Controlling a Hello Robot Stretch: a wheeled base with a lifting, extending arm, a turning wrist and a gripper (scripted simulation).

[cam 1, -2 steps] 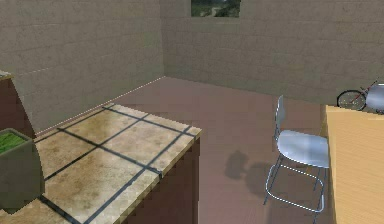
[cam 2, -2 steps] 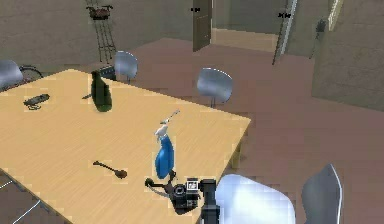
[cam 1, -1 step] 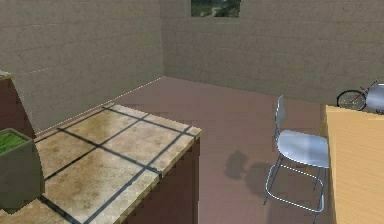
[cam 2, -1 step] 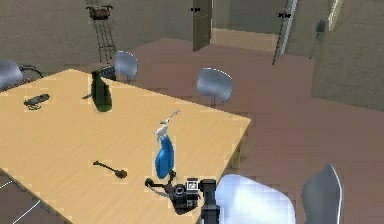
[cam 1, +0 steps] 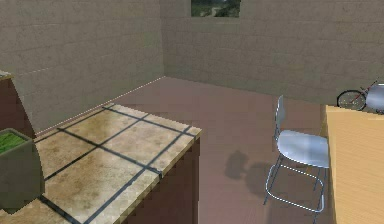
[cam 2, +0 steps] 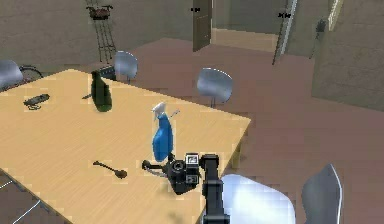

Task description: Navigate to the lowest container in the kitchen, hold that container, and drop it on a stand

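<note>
A blue spray bottle (cam 2: 162, 135) with a white top stands on the long wooden table (cam 2: 70, 140). Farther along the table stands a dark green bottle (cam 2: 100, 92). My arm (cam 2: 213, 198) rises from the bottom edge, and the gripper (cam 2: 153, 166) reaches left at the foot of the spray bottle. I cannot tell whether it holds anything, nor whether it touches the bottle. A tall dark wire stand (cam 2: 100, 35) rises by the far wall. In the forward view a tiled counter (cam 1: 110, 150) fills the lower left, with a dark bin with a green top (cam 1: 15, 165) at its edge.
A small dark object (cam 2: 37, 100) and a spoon-like thing (cam 2: 110, 168) lie on the table. Grey chairs (cam 2: 213, 83) ring it, one (cam 2: 258, 198) right beside the arm. Ahead stand a white chair (cam 1: 300, 145), the table's edge (cam 1: 355, 160) and a bicycle (cam 1: 360, 97), with open floor between.
</note>
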